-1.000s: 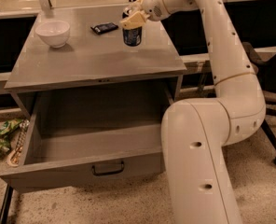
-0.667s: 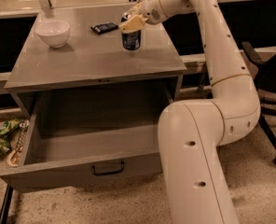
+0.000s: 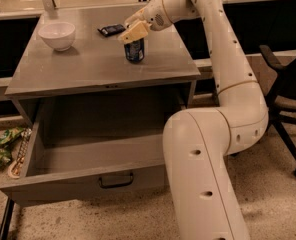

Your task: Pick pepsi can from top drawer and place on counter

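a: what changed in the last second?

b: item one, the pepsi can. a second ago it sat higher in my view, under the gripper. now it is lower and a touch left, upright, and it looks to stand on the counter. the bowl and the packet have not shifted.

a: so it's placed?

b: i judge the placing all but done. the gripper sits right on top of the can, touching or just above it. i cannot tell whether it is clamped on it or has let go. what i think is left is a straight lift away.

a: run the list, left to right.

b: green crumpled litter on the speckled floor, by the drawer's left corner.
top drawer: pulled out, a wide shallow grey box with a dark curved handle at the middle of its front. nothing shows inside.
bowl: white, round, smooth, at the counter's back left.
packet: flat, black, slightly glossy, just behind and left of the can, apart from it.
can: small dark blue cylinder with white markings.
counter: flat matte grey square.
arm: cream, rounded, smooth shells.
chair: black, on castors, far right.
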Controlling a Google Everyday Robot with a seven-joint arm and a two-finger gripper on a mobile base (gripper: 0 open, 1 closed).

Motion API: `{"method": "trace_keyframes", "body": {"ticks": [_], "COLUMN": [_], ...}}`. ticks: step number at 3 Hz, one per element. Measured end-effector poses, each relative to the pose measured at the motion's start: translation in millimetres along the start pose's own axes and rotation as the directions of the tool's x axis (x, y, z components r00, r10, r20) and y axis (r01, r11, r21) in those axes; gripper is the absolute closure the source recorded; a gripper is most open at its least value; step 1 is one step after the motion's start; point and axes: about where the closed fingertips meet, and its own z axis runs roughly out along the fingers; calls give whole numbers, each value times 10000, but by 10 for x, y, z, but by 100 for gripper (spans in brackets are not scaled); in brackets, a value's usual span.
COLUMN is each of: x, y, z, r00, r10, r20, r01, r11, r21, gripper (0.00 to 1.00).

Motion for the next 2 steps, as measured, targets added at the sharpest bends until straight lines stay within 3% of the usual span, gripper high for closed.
{"method": "trace_keyframes", "body": {"ticks": [1, 2], "x": [-29, -169], "y": [-1, -4], "z": [-14, -420], "r00": [9997, 9934], "r10": [-145, -735], "r20": [195, 878], "r01": [145, 709], "r11": [9999, 9970], "r21": [-6, 318], "gripper": [0, 0]}}
